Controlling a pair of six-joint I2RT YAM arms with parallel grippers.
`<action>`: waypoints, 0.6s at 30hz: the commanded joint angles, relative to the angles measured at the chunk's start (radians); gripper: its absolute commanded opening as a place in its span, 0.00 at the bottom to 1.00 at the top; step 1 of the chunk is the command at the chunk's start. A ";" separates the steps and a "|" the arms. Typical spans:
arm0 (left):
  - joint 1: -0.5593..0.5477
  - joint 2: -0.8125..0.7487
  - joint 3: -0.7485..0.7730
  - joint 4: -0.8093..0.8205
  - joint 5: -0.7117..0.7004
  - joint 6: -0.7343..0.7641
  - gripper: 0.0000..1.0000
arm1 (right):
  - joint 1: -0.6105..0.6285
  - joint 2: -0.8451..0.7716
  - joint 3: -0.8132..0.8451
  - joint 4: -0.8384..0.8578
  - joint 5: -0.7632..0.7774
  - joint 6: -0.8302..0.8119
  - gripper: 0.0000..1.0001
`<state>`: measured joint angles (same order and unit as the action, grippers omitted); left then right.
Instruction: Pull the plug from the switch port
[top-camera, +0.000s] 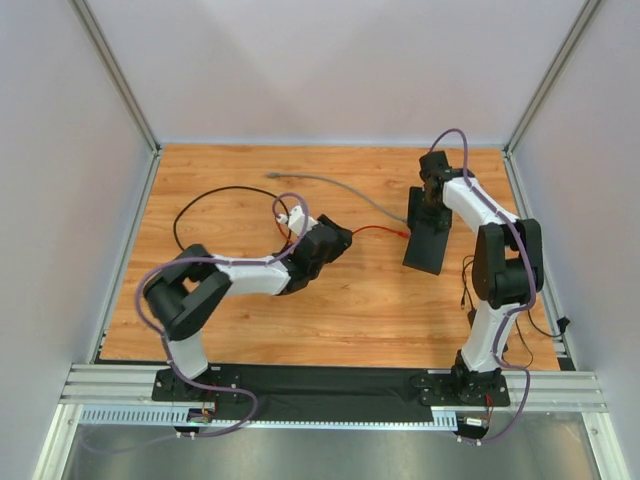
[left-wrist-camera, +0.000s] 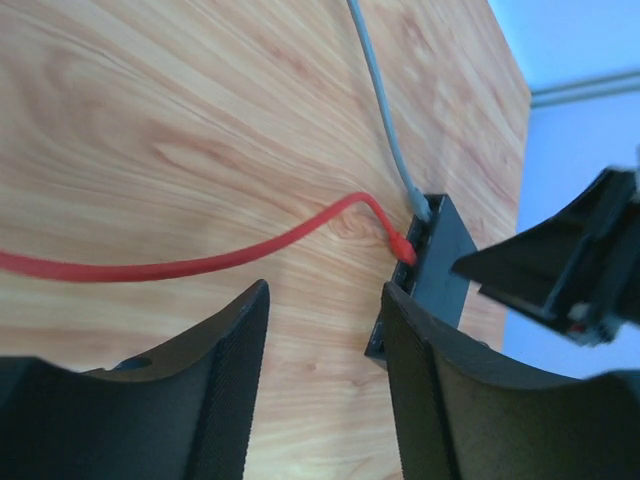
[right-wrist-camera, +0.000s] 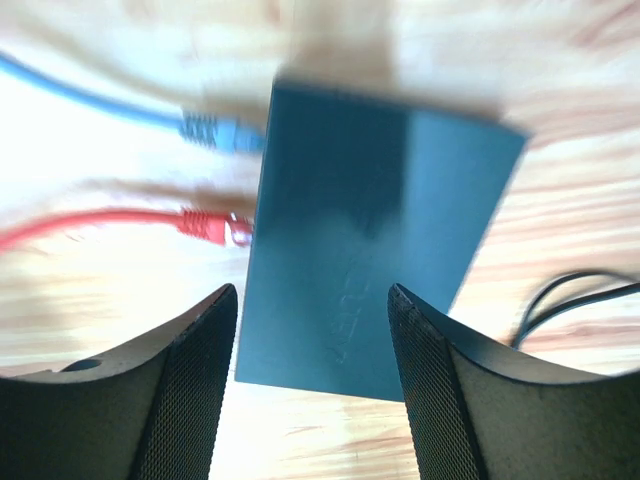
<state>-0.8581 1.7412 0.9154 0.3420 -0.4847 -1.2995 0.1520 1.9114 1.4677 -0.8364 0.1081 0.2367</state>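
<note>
The switch (top-camera: 428, 245) is a flat black box lying on the wooden table right of centre. A red plug (right-wrist-camera: 212, 226) and a grey plug (right-wrist-camera: 215, 132) sit in ports on its left side. In the left wrist view the red plug (left-wrist-camera: 403, 248) and grey plug (left-wrist-camera: 420, 208) enter the switch (left-wrist-camera: 440, 260) edge. My right gripper (right-wrist-camera: 312, 340) is open just above the switch (right-wrist-camera: 370, 240), with nothing held; it also shows in the top view (top-camera: 430, 205). My left gripper (left-wrist-camera: 325, 340) is open and empty, short of the red plug, left of the switch (top-camera: 335, 240).
The red cable (top-camera: 370, 230) runs left under my left arm. The grey cable (top-camera: 330, 185) trails to the far left. A thin black cord loops at the left (top-camera: 215, 195), and another (right-wrist-camera: 570, 295) lies right of the switch. White walls enclose the table.
</note>
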 joint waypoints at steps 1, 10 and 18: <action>-0.042 0.156 0.051 0.384 0.032 -0.018 0.55 | -0.028 0.017 0.112 -0.050 -0.018 0.010 0.64; -0.171 0.334 0.267 0.376 -0.184 0.032 0.56 | -0.045 0.106 0.236 -0.084 0.004 -0.005 0.64; -0.177 0.446 0.323 0.342 -0.178 -0.141 0.61 | -0.100 0.132 0.261 -0.093 0.047 -0.017 0.65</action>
<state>-1.0397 2.1479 1.2186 0.6815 -0.6266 -1.3567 0.0750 2.0380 1.6787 -0.9161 0.1200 0.2348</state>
